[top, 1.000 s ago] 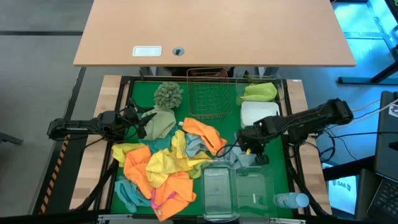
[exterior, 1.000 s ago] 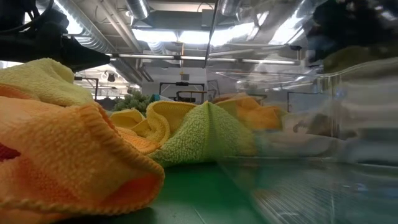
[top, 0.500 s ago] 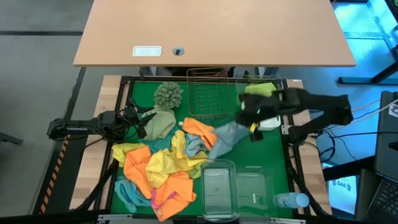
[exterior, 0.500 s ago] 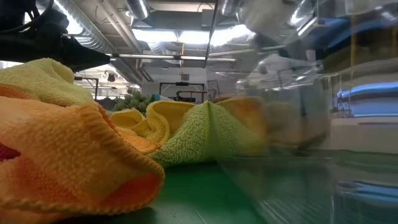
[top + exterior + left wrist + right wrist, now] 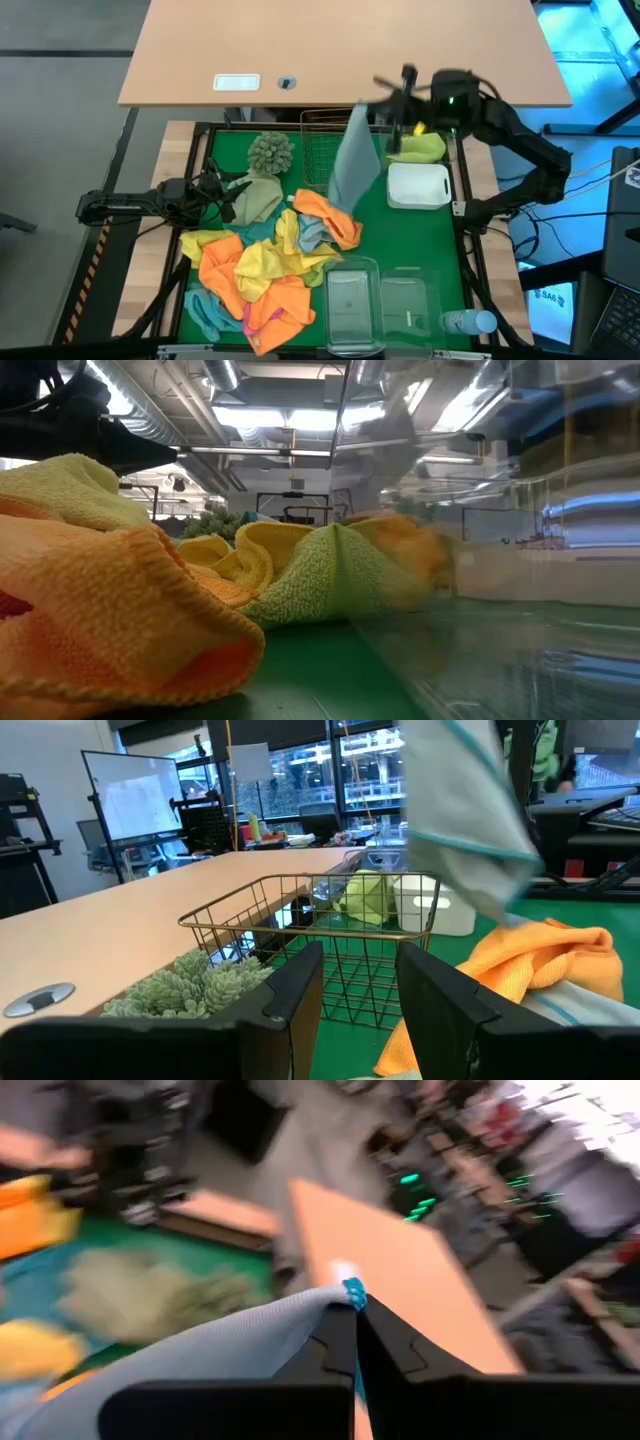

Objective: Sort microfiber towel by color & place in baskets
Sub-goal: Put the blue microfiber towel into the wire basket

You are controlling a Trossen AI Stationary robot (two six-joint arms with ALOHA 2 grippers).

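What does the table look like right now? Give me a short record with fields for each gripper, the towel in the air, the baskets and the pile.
right gripper: shut on the pale grey-blue towel, raised above the copper wire basket
left gripper: open, low at the table's left side, by a sage-green towel, holding nothing
white tray: no towel on it
far clear tub: holds a lime green towel
near clear tubs: no towels in them
pile: orange, yellow and teal towels, unsorted
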